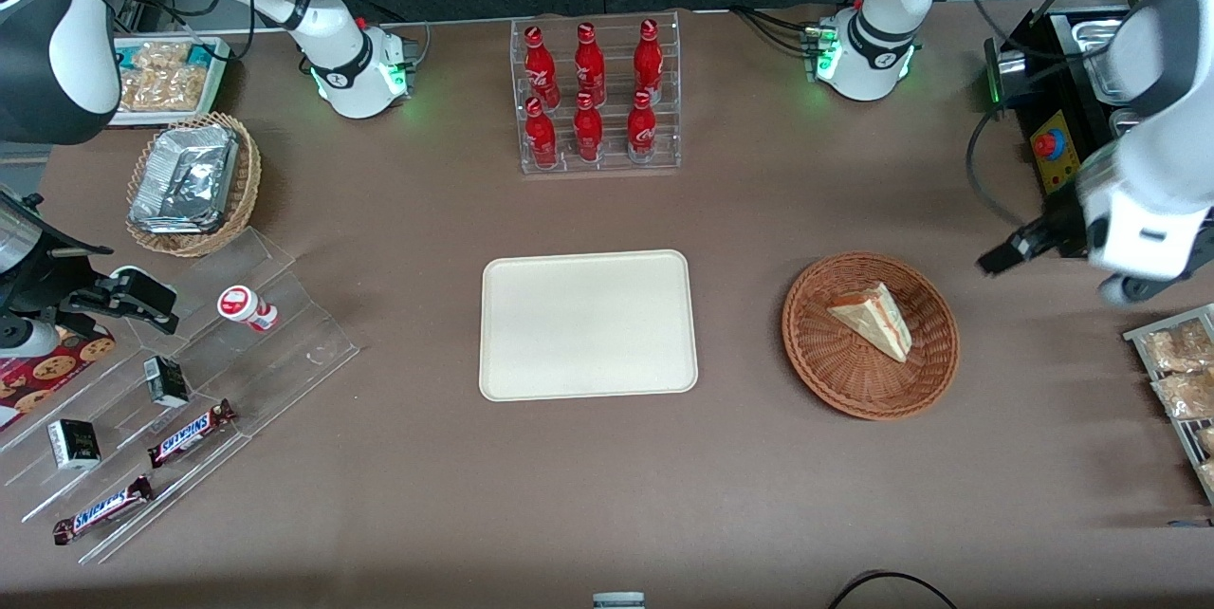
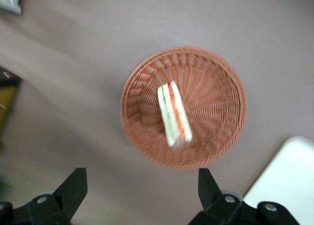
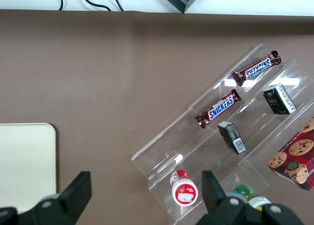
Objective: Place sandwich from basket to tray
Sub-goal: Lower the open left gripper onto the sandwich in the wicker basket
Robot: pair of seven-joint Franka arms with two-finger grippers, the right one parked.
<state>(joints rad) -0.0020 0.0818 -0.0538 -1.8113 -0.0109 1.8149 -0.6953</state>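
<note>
One sandwich point(image 2: 174, 114) lies in the basket point(image 2: 216, 77), cut edge up for pinching; the hand point(image 2: 142, 193), spread, hovers above; tray point(image 1: 588, 324) waits beside.

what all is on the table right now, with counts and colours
sandwich: 1, pale tan bread with red and green filling, in the basket
basket: 1, reddish-brown wicker, beside the tray toward the working arm's end
tray: 1, cream, mid-table, bare
cola bottles: 6, red, in a clear rack farther from the front camera than the tray
foil containers: silver, count unclear, in a tan wicker basket toward the parked arm's end
Snickers bars: 2, brown wrappers, on the clear stepped shelf
small dark boxes: 2, on that shelf
gripper: 1, black, jaws open, hanging above the table next to the basket
</note>
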